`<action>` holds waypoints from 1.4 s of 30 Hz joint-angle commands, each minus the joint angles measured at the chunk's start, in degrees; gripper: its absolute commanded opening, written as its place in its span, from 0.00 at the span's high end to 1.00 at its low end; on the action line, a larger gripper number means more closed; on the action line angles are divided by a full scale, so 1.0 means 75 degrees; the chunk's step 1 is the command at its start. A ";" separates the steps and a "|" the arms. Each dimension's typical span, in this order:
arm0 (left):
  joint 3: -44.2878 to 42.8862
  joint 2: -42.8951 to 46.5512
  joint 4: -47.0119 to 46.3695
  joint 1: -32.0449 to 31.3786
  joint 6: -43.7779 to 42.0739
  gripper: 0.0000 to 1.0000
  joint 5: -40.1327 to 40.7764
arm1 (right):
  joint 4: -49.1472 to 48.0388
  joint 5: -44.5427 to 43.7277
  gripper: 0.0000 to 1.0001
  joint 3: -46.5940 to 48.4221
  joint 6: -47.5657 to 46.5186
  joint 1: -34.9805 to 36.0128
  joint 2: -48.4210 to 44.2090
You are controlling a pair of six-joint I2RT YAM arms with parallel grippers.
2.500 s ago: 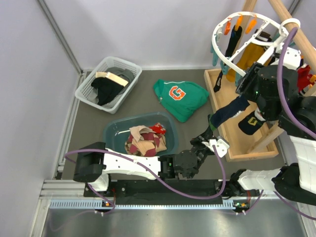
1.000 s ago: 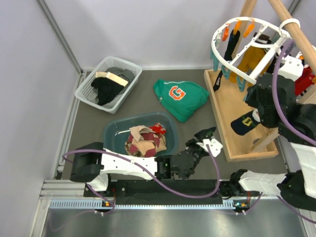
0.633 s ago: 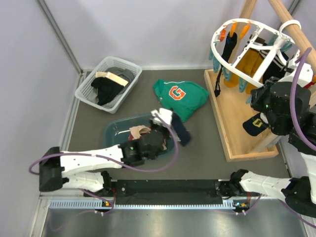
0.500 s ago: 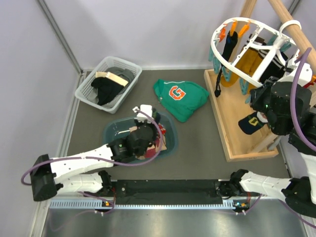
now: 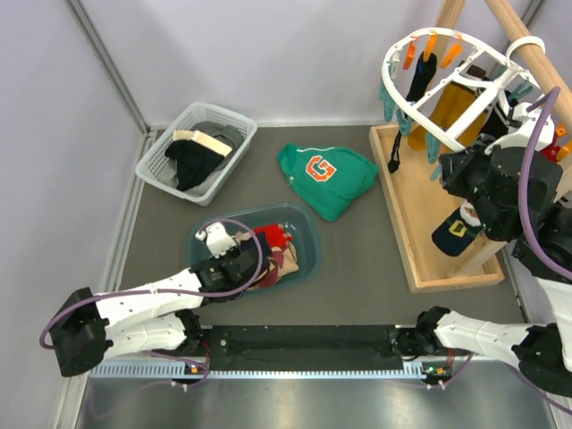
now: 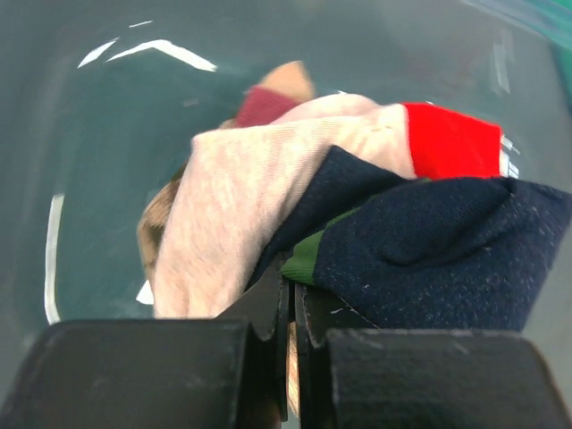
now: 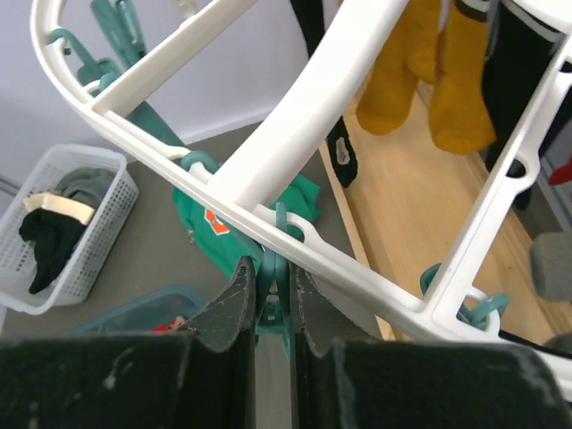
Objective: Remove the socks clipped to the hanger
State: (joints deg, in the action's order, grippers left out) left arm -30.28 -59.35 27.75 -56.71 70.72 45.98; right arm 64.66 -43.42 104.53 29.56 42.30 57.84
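We have the work split between two places. At 2 o'clock in the overhead view the hanger (image 5: 393, 85) hangs tilted from a wooden pole (image 5: 500, 11), above a wooden tray (image 5: 416, 201). Mustard socks (image 5: 454, 109) and a black sock (image 5: 418, 76) are clipped along it, so we judge the task far from done. Just toward 7 o'clock from the centre of the surface sits a teal tub (image 5: 308, 234) holding a heap of loose socks (image 5: 268, 255), pale pink, red and tan among them.

Our left end effector (image 6: 290, 290) is down inside that tub, low over the heap, its jaws pressed together. The green-edged cuff of a navy sock (image 6: 429, 250) sits right at the tips. We judge it pinched there, with the rest of the sock lying across the pile. The low position makes sense to us: let go here and the sock lands in the tub, not on the surface.

Our right end effector (image 7: 273, 275) is up under the hanger's rim, jaws nearly closed on a teal clip (image 7: 268, 313) dangling from the frame. We read this as a squeeze to spring the clip. Whether a sock sits in it we cannot tell from the wrist view. Overhead, a dark sock with a yellow mark (image 5: 454, 232) hangs just below that arm.
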 commanded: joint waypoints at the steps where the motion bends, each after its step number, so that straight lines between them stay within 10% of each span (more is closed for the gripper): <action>1: -0.0191 0.0214 0.2181 0.0038 0.2616 1.00 0.0712 | -0.0840 0.0937 0.96 -0.0191 -0.0156 0.0066 0.0080; 4: -0.0624 0.0331 0.2931 0.0038 0.2817 0.93 0.1146 | -0.1028 0.1043 0.96 -0.0215 -0.0156 0.0078 0.0116; 8: -0.1199 0.0518 0.3635 0.0038 0.2736 0.45 0.1615 | -0.1204 0.1160 0.95 -0.0285 -0.0110 0.0066 0.0127; 15: -0.2043 0.1187 0.3296 0.0038 0.0744 0.26 0.1558 | -0.1426 0.1383 0.94 -0.0320 -0.0004 0.0078 0.0186; 21: -0.2478 0.1304 0.3896 0.0038 0.0711 0.22 0.1452 | -0.1543 0.1383 0.94 -0.0390 0.0078 0.0067 0.0174; 29: -0.1179 0.1960 -0.0392 0.0038 -0.2819 0.15 0.0505 | -0.1790 0.1641 0.93 -0.0531 0.0113 0.0066 0.0081; 37: 0.0123 0.1248 -0.1438 0.0049 -0.2155 0.20 -0.0540 | -0.1954 0.1933 0.93 -0.0637 0.0265 0.0067 0.0010; 42: -0.0472 0.0427 0.1159 0.0084 0.0445 0.43 -0.0026 | -0.1977 0.1934 0.92 -0.0742 0.0277 0.0078 -0.0072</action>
State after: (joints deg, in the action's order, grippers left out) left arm -30.28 -53.19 25.28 -56.40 59.70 43.92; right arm 51.24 -37.06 100.18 31.70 42.13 57.49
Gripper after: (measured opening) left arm 0.595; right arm 0.085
